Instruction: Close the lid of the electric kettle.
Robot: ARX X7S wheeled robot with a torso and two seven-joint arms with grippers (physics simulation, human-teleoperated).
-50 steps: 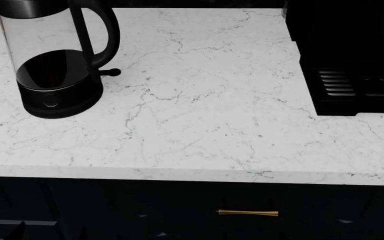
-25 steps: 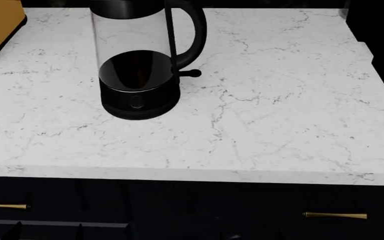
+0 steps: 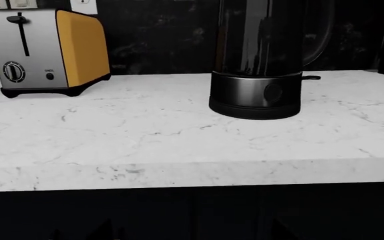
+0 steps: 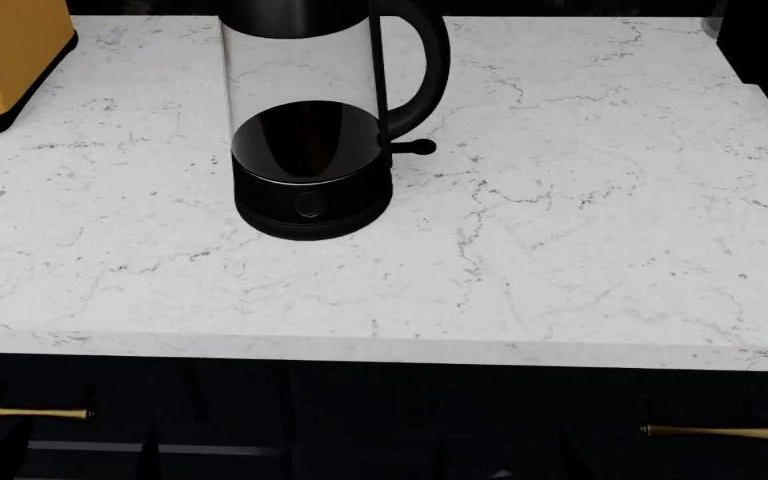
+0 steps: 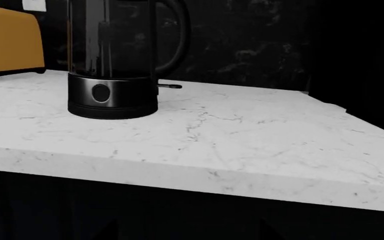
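Observation:
The electric kettle (image 4: 311, 150) stands on the white marble counter (image 4: 558, 250), a clear glass cylinder on a black base with a loop handle on its right. It also shows in the left wrist view (image 3: 255, 90) and the right wrist view (image 5: 112, 95). Its top is cut off in every view, so the lid is out of view. Both grippers hang low in front of the dark cabinet, below the counter edge and apart from the kettle. My left gripper (image 3: 193, 231) and right gripper (image 5: 189, 231) show only as faint dark fingertips set wide apart, with nothing between them.
A yellow and silver toaster (image 4: 4, 50) stands at the counter's back left, also in the left wrist view (image 3: 45, 50). Dark drawers with brass handles (image 4: 31, 412) (image 4: 704, 432) lie under the counter edge. A dark wall rises behind the counter.
The head view has swung left: the kettle now sits nearer the picture's middle, the toaster has come in at the left, and the black ribbed machine has left at the right.

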